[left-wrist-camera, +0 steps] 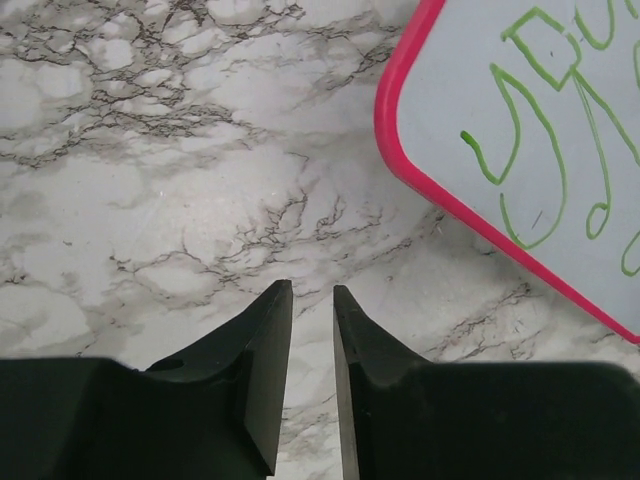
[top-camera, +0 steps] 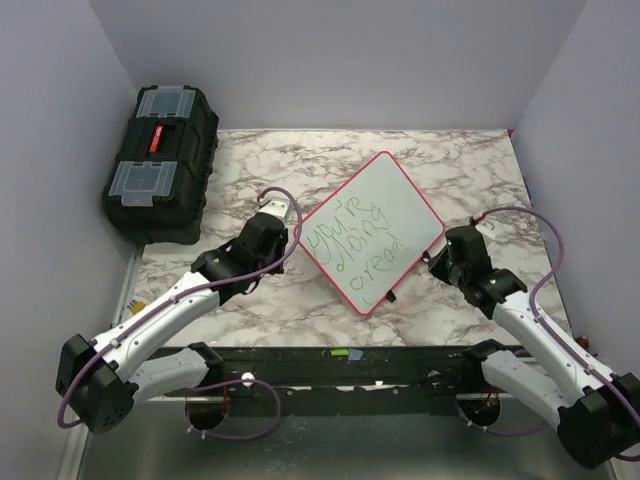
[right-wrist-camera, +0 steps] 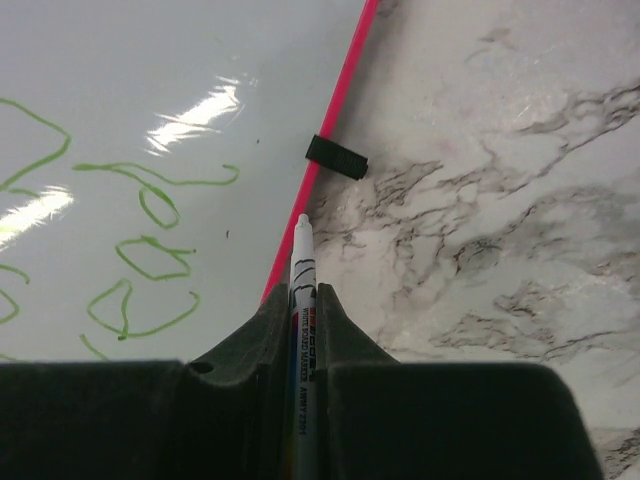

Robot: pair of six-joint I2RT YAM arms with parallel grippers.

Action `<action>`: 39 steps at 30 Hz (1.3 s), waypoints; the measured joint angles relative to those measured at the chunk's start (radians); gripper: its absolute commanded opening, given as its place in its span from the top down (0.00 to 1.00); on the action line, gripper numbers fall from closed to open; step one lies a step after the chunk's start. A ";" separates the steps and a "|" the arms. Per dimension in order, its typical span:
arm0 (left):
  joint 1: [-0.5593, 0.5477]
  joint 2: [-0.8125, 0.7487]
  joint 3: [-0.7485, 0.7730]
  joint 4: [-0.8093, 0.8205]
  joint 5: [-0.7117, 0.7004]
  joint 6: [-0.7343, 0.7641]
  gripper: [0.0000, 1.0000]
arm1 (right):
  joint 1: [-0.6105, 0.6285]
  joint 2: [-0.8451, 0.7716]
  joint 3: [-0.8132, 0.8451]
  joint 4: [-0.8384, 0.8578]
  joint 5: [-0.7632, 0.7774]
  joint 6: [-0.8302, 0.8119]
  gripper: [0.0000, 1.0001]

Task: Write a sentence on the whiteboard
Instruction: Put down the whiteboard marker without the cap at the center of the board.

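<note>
The whiteboard [top-camera: 400, 200] lies turned like a diamond on the marble table, with a thin red-pink frame. The sentence [top-camera: 358, 240] is green lettering in three lines, reading roughly "you're doing great". My right gripper [top-camera: 440, 258] is at the board's right edge. In the right wrist view it [right-wrist-camera: 302, 296] is shut on a white marker [right-wrist-camera: 303, 262], whose tip is over the board's red frame beside the last green letters [right-wrist-camera: 140, 300]. My left gripper [top-camera: 288, 240] is by the board's left corner. In the left wrist view it [left-wrist-camera: 311, 290] is slightly open and empty over bare table, left of the board [left-wrist-camera: 590, 60].
A black toolbox [top-camera: 160, 160] with clear lid compartments stands at the back left. A small black piece [right-wrist-camera: 336, 157] lies against the board's frame ahead of the marker. Grey walls close in the table [top-camera: 470, 160] on three sides.
</note>
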 measured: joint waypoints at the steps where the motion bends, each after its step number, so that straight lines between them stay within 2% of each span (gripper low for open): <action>1: 0.014 -0.005 -0.004 0.004 0.003 -0.005 0.66 | 0.000 -0.006 -0.013 0.002 -0.027 0.008 0.99; 4: 0.043 -0.025 -0.019 0.015 0.009 -0.018 0.61 | 0.000 -0.016 -0.051 0.011 -0.103 0.039 0.99; 14: 0.094 -0.112 -0.048 0.033 0.019 -0.042 0.61 | 0.000 0.024 -0.162 0.073 -0.281 0.158 0.99; 18: 0.098 -0.128 -0.053 0.035 0.021 -0.050 0.60 | 0.000 0.005 -0.211 0.146 -0.348 0.195 0.99; 20: 0.102 -0.129 -0.055 0.036 0.022 -0.055 0.60 | 0.000 -0.011 -0.248 0.194 -0.389 0.216 0.94; 26: 0.102 -0.132 -0.055 0.039 0.023 -0.056 0.60 | 0.000 -0.021 -0.299 0.266 -0.457 0.261 0.61; 33: 0.106 -0.144 -0.055 0.040 0.023 -0.057 0.60 | 0.000 -0.040 -0.305 0.251 -0.457 0.278 0.42; 37: 0.106 -0.144 -0.055 0.040 0.023 -0.057 0.60 | 0.000 -0.055 -0.295 0.200 -0.436 0.277 0.22; 39: 0.106 -0.144 -0.055 0.040 0.023 -0.058 0.60 | 0.000 -0.071 -0.279 0.161 -0.414 0.275 0.16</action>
